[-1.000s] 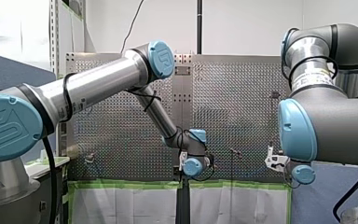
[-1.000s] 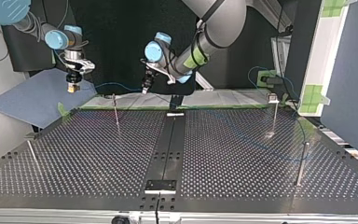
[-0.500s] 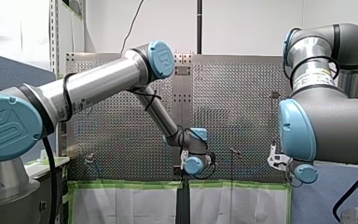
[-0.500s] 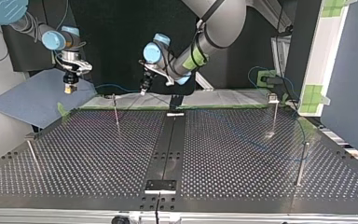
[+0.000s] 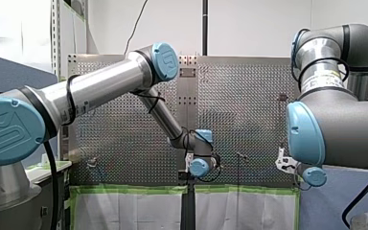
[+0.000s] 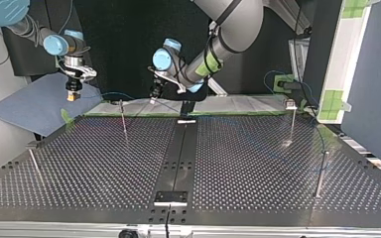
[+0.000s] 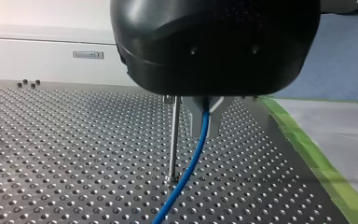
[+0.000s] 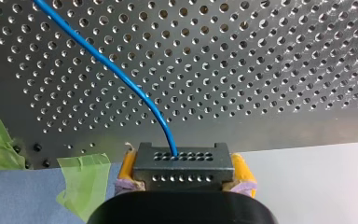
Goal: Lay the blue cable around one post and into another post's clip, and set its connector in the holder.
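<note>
The right gripper (image 8: 182,170) is clamped on the connector (image 8: 181,163), a black block squeezed between its yellow pads (image 8: 127,169). The blue cable (image 8: 116,70) leaves the block's face and runs away over the table (image 8: 284,70). Further along the same cable, the left gripper (image 7: 206,116) has its metal fingers (image 7: 194,116) closed together on it, and the cable drops from them toward the table. A thin upright post (image 7: 173,140) stands just beside that hanging stretch and, as far as the left wrist view shows, does not touch it. In the top view this post (image 6: 123,119) rises near the table's far edge, between the right gripper (image 6: 72,95) at the view's left and the left gripper (image 6: 154,95) nearer the middle. The held stretch of cable lies roughly level between the two grippers, crossing about at the post's top. That view does not show which side of the post the cable passes. The left gripper is clearly nearer the post, so it looks best placed to steer the cable around it while the right gripper carries the connector. Wrapping probably depends on bringing the stretch down on the correct side of the post.
</note>
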Robot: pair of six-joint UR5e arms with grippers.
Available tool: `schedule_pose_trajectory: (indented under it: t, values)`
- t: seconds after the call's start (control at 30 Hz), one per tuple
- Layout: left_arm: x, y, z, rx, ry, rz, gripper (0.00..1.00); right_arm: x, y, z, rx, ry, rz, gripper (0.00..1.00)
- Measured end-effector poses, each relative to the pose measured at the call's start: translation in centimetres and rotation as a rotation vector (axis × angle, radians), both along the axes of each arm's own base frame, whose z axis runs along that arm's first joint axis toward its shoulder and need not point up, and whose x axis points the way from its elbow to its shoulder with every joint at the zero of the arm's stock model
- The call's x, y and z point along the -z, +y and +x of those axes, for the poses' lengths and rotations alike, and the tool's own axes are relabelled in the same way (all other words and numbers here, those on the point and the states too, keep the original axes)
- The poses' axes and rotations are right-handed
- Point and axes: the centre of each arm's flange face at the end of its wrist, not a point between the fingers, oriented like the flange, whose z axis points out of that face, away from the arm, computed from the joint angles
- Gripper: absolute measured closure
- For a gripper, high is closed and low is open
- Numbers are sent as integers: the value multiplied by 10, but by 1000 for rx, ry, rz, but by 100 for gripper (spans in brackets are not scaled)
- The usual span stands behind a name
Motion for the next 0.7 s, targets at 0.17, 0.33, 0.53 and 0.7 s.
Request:
schedule_pose_trajectory:
  t: [0.17,0.33,0.53,0.7]
  values:
    - [2,1,-3,2,19,21,100,0,-1,0,2,3,-1,100]
    - [3,-1,-10,15,38,44,100,-1,-1,0,5,13,-2,100]
    - [-15,-6,-11,25,29,35,100,-4,-2,-1,5,25,-9,100]
    - [-29,-7,-6,22,19,26,100,-16,-5,-2,6,27,-18,100]
